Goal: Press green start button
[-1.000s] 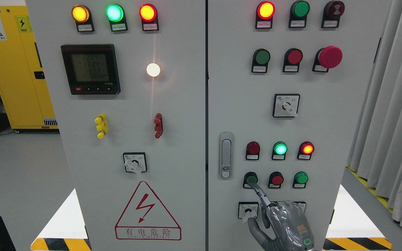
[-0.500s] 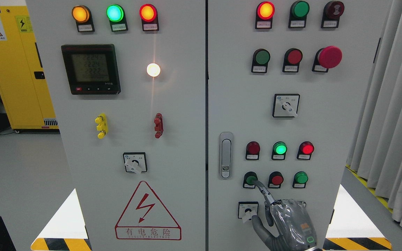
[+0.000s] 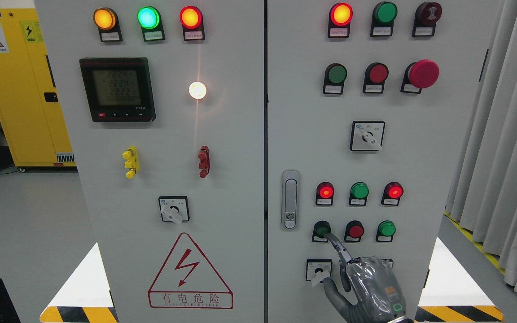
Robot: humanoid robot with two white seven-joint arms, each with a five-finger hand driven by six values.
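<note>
Task item: round green start push-button in a black collar, dull and unlit, with a small white label plate under it.
Location: right door of the pale grey steel control cabinet, lower area, leftmost in a row of three buttons.
Row neighbours: red round push-button in the middle, brighter green round push-button at the right.
Above the row: three round indicator lamps; left red lamp glowing, middle green lamp dark, right red lamp glowing.
Below the row: black-framed rotary selector switch, partly covered by the thumb.
Left of it: silver oval door latch.
Hand: right hand in a grey glossy glove, rising from the bottom edge right of the middle.
Hand state: index finger stretched out straight, tip touching the green start button's face; other fingers curled into the palm, grasping nothing.
Left hand: out of view.
</note>
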